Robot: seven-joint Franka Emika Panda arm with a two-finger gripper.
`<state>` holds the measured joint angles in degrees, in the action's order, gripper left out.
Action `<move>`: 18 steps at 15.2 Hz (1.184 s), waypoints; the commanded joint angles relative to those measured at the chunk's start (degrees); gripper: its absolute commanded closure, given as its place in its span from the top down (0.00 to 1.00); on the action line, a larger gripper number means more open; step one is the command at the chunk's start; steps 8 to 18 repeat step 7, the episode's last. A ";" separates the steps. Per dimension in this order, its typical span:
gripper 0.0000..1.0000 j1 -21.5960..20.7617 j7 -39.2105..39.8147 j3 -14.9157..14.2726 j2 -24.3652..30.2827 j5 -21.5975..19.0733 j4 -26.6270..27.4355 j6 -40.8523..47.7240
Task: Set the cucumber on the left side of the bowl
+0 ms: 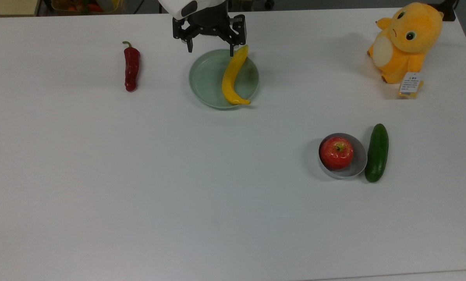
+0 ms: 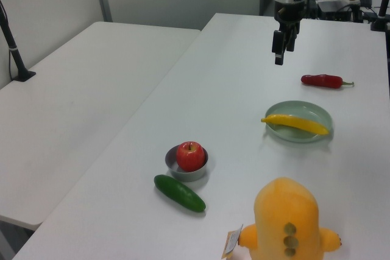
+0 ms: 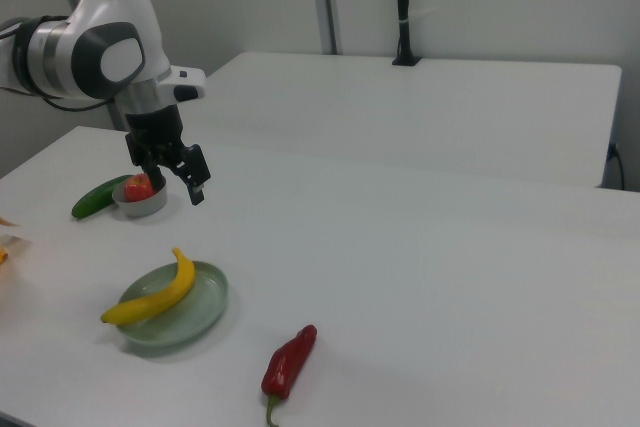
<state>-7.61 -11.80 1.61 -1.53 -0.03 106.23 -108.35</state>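
Note:
The dark green cucumber lies flat against the right side of the small grey bowl in the top view. A red apple sits in the bowl. In the left view the cucumber is in front of the bowl. In the right view the cucumber lies at the bowl's left. My gripper hangs open and empty above the far rim of a pale green dish, far from the cucumber. It also shows in the left view and the right view.
A pale green dish holds a banana, just under my gripper. A dark red chilli lies at the top view's left of the dish. An orange plush toy sits at the top view's far right corner.

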 commanded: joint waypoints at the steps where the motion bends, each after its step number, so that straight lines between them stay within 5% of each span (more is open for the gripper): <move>1: 1.00 0.31 1.16 0.14 0.73 -1.28 0.91 -1.16; 18: 1.00 0.40 1.08 0.14 0.65 -1.20 0.82 -2.04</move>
